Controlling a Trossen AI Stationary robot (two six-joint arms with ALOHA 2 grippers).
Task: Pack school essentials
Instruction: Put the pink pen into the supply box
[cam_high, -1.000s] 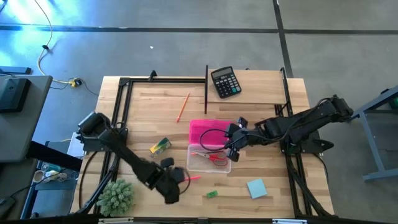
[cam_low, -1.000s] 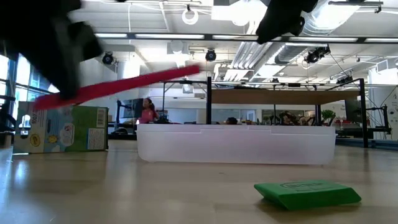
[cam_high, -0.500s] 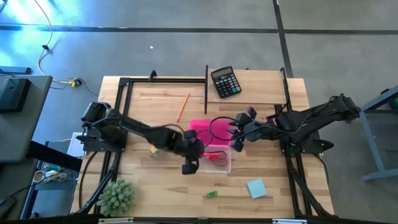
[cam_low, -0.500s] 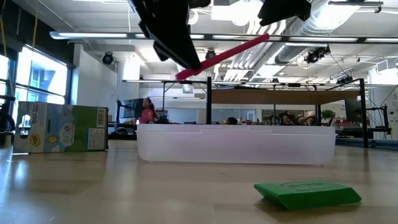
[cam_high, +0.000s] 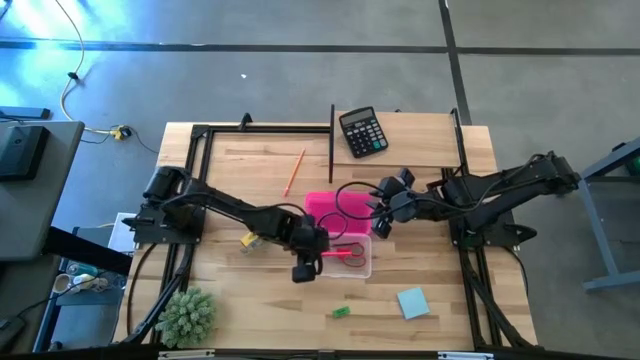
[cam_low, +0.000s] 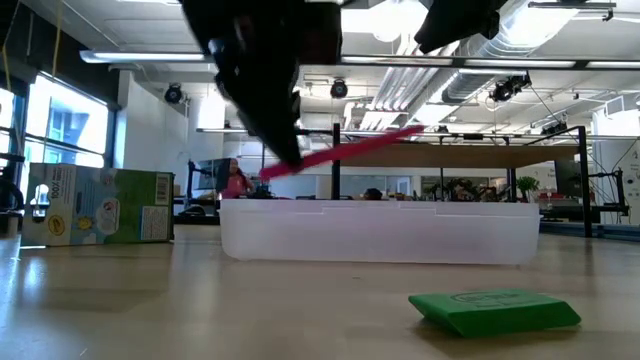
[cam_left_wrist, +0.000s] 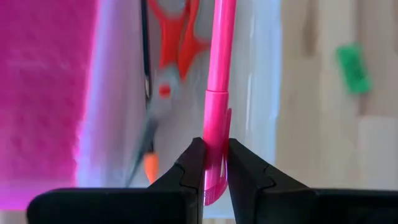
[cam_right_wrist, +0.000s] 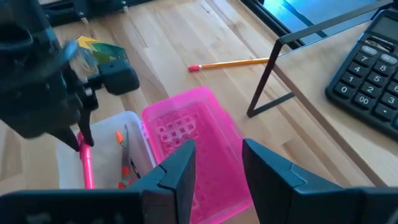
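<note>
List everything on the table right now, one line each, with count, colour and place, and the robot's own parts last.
Marker: 1, pink, held over the clear box.
Clear box: 1, translucent white, table centre.
Scissors: 1, red-handled, inside the clear box.
Lid: 1, pink, beside the clear box on its far side.
Pencil: 1, orange, far-left of the lid.
Crayon box: 1, yellow-green, left of the clear box.
Eraser: 1, green, near edge.
Notepad: 1, light blue, near-right.
Calculator: 1, black, far edge.
Plant ball: 1, green, near-left corner.
Left gripper: jaws shut on the marker.
Right gripper: jaws apart, above the lid.
</note>
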